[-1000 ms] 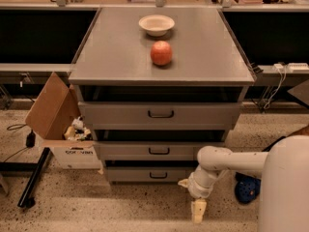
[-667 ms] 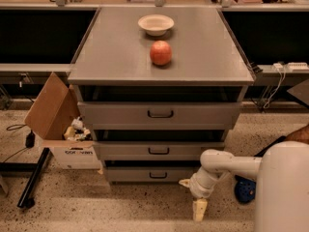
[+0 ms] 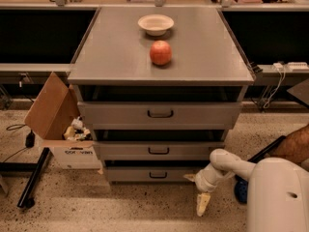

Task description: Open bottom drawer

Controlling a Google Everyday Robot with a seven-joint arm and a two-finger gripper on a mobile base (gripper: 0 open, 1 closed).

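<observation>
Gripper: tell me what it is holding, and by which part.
Nothing appears to be held. The gripper hangs low over the floor, right of the bottom drawer and well away from its handle.

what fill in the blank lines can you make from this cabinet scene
1. The apple lies on the cabinet top in front of the white ____.
2. The gripper hangs low, right of the bottom drawer, not touching its small dark ____.
3. The cardboard box stands at the picture's ____ side.
4. The cabinet has ____ drawers.
Missing words: bowl; handle; left; three.
</observation>
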